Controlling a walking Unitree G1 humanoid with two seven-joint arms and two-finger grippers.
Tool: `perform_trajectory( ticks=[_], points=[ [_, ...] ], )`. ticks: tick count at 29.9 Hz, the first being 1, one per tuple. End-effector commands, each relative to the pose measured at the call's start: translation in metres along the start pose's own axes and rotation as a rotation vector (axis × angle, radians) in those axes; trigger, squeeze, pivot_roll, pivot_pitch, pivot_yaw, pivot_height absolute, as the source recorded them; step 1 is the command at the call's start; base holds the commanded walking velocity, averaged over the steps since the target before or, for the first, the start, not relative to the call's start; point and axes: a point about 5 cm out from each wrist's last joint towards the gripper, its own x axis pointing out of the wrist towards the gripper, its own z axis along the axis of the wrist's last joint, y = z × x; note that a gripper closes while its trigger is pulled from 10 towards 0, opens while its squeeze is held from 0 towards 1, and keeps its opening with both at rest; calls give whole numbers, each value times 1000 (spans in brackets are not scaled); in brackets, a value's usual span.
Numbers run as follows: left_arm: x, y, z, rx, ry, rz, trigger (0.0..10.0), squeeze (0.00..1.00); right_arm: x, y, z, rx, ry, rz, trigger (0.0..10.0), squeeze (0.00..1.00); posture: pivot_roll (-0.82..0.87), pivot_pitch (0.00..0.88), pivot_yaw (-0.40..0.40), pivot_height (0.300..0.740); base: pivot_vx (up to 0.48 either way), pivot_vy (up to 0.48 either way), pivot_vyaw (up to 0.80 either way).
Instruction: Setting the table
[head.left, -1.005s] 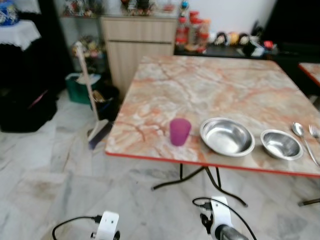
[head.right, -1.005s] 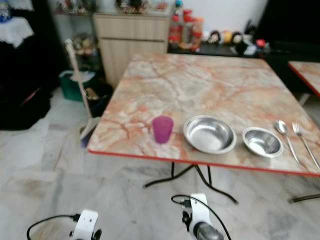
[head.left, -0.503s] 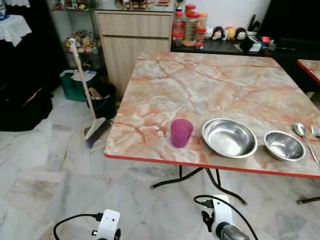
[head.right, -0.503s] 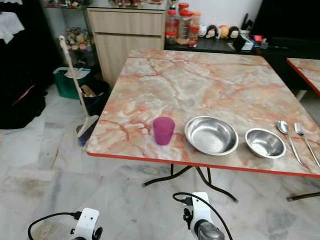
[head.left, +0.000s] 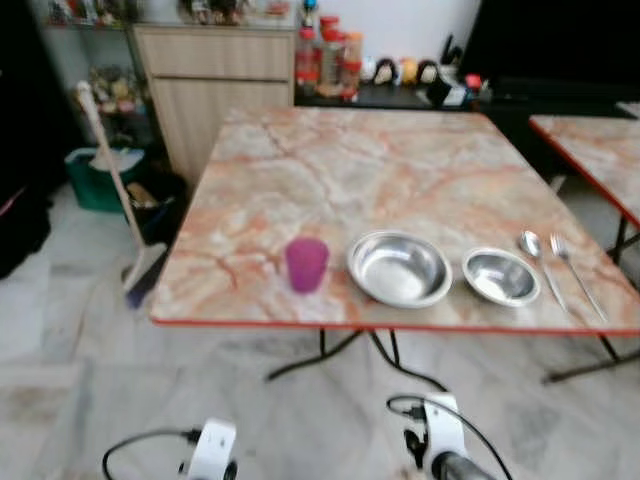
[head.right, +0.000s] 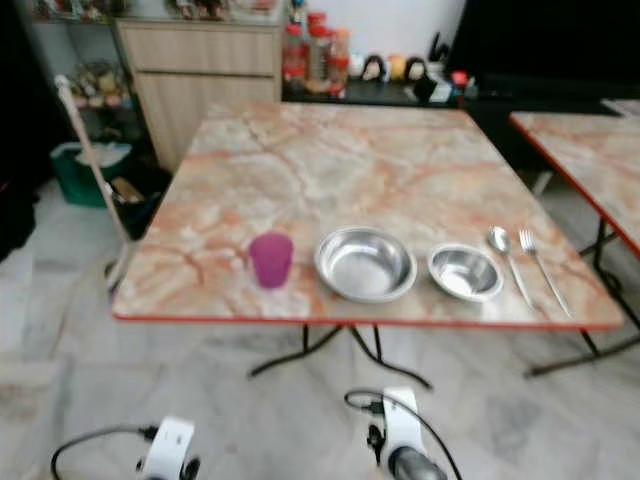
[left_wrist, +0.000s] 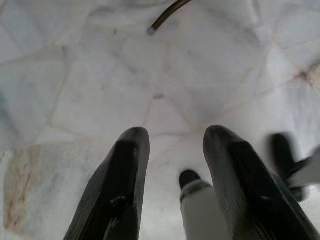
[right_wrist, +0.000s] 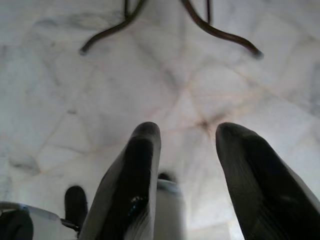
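Observation:
A marble-patterned table (head.left: 400, 170) with a red edge stands ahead of me. Along its near edge sit a purple cup (head.left: 306, 264), a large steel bowl (head.left: 399, 268), a small steel bowl (head.left: 500, 277), a spoon (head.left: 536, 256) and a fork (head.left: 575, 270), in that order from left to right. Both arms hang low, well short of the table. My left gripper (left_wrist: 171, 145) is open over the marble floor. My right gripper (right_wrist: 186, 140) is open too, pointing at the floor near the table's black legs (right_wrist: 215, 30).
A broom (head.left: 115, 190) leans at the table's left, beside a green bin (head.left: 95, 175) and a wooden cabinet (head.left: 215, 75). Jars and figurines line a dark shelf (head.left: 400, 80) behind. A second table (head.left: 595, 150) stands to the right. Marble floor lies between me and the table.
The whole picture has shifted left, so the camera has turned or stepped right. The spoon and fork are now fully in view, and more of the second table shows. Nothing on the table has moved.

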Motion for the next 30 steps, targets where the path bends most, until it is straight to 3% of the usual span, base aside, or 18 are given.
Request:
perform_trajectory(
  ticks=[1,17,30],
  points=[
    [1,-9,2,1,-6,-27,10000,0,0,-7,6,-5,-22,-20,10000,0,-11,0,-20,732,0,0,0],
    [0,-7,1,15,-1,-32,10000,0,0,-5,6,1,-27,-16,10000,0,-9,0,-17,732,0,0,0],
    [1,-8,2,-1,-6,-21,10000,0,0,-7,7,8,-34,-22,10000,0,-6,0,-22,732,0,-363,0]
  ],
)
